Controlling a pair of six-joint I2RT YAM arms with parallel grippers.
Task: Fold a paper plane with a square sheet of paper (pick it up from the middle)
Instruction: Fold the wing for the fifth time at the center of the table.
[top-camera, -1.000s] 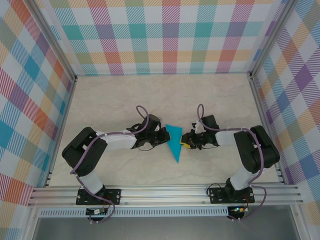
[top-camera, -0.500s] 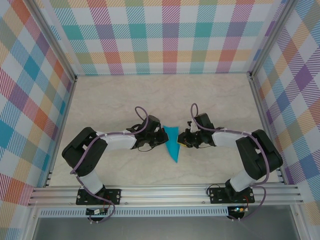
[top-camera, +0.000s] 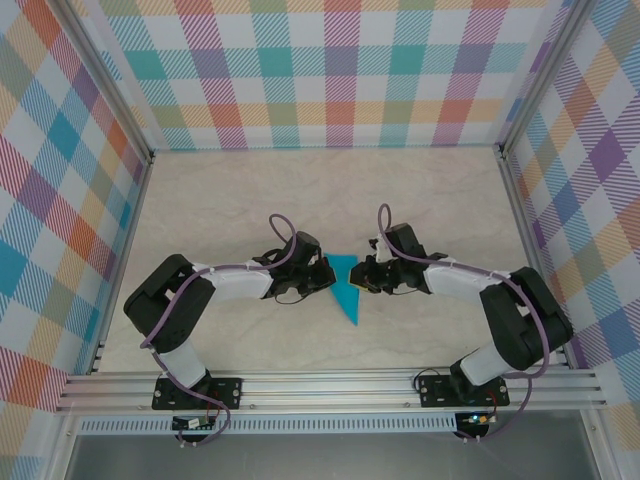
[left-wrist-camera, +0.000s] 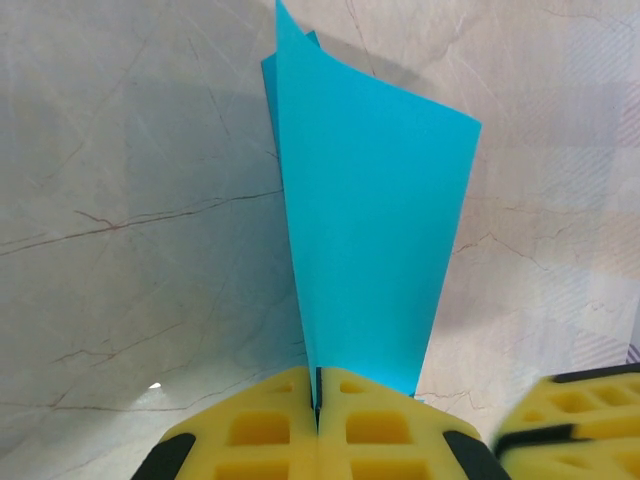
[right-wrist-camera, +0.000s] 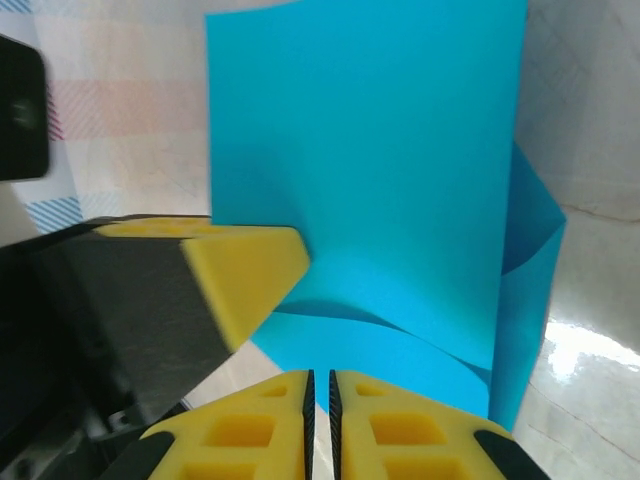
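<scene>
The blue paper's (left-wrist-camera: 370, 230) near edge is hidden between the left end effector's (left-wrist-camera: 318, 395) 2 pads (themselves cropped below).

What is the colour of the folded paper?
The paper is plain bright cyan-blue, without any print. The right wrist view shows it best.

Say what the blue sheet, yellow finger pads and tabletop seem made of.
The blue sheet looks like thin matte paper: it curves and holds sharp folds. The yellow finger pads are probably moulded rubber or foam, with recessed pockets. The tabletop has a veined, slightly glossy marble look; possibly laminate or print.
</scene>
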